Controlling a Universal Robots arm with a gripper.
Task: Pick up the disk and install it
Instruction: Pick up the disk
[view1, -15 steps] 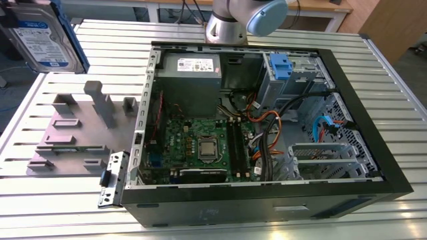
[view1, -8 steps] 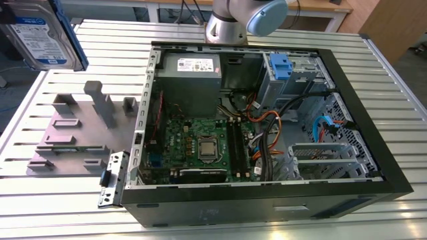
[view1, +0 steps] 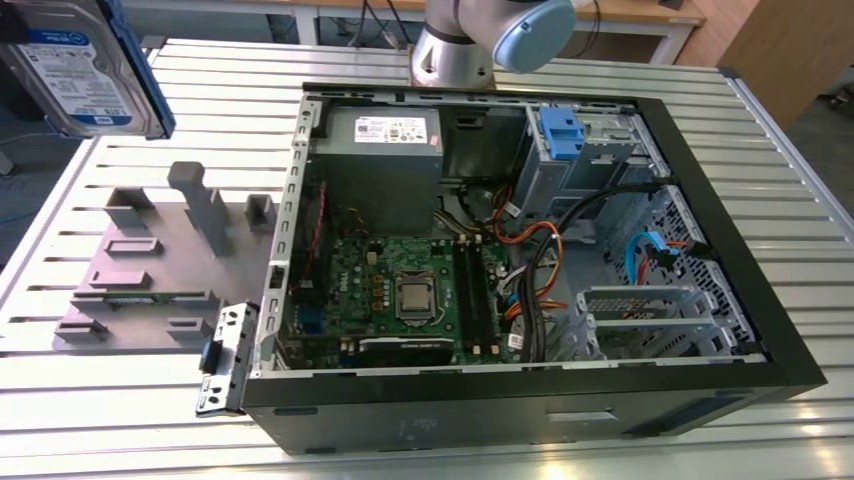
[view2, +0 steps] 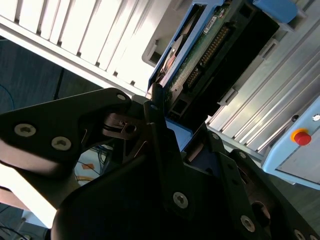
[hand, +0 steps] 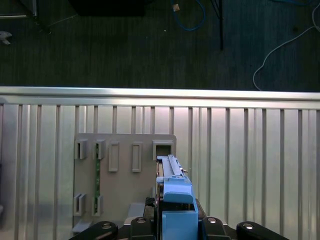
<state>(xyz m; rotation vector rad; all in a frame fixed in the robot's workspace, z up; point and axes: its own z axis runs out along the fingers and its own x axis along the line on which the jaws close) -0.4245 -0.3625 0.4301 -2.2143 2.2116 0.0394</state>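
Silver disk (view1: 78, 70) is hanging clear above the table (view1: 134, 420), well apart from the open case (view1: 534, 405); the claw (hand: 177, 226) is clamping its edges. Pickup is looking done, installation not.

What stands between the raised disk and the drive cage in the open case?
Nothing visible. The disk hangs at the exterior view's left, above the table; the case is open and the drive cage uncovered, cables lying beside it.

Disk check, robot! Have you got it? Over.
Gripper shut on disk. Disk in the air, outside the case, not installed. Cables crowd the case beside the cage.
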